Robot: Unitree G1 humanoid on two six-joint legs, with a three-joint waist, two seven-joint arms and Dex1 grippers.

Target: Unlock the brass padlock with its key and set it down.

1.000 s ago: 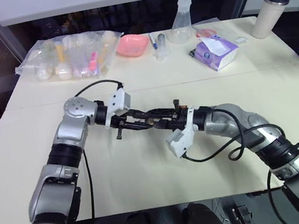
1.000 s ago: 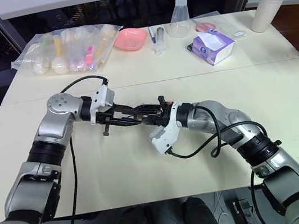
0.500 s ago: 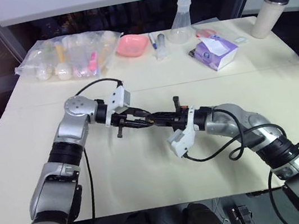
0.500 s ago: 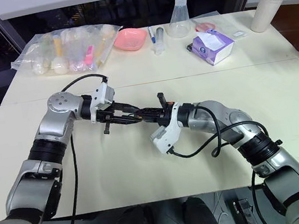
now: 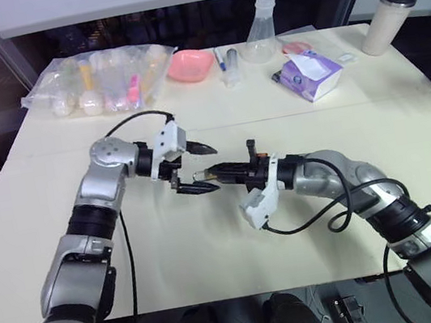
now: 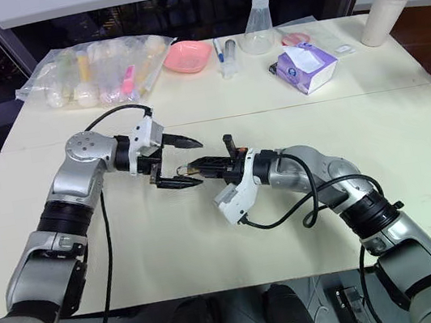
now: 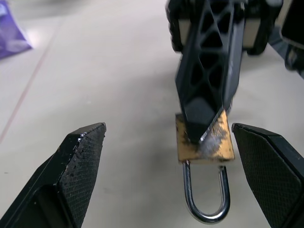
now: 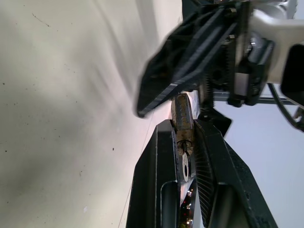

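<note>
Here the left gripper (image 6: 185, 163) has its two fingers (image 7: 78, 164) spread wide, one on each side of the padlock (image 7: 205, 141), and they do not touch it. The padlock is in the air above the table (image 6: 211, 236), between both grippers. To the right of the padlock, the right gripper (image 6: 200, 165) pinches its brass body at the fingertips. The silvery shackle points toward the left gripper.
</note>
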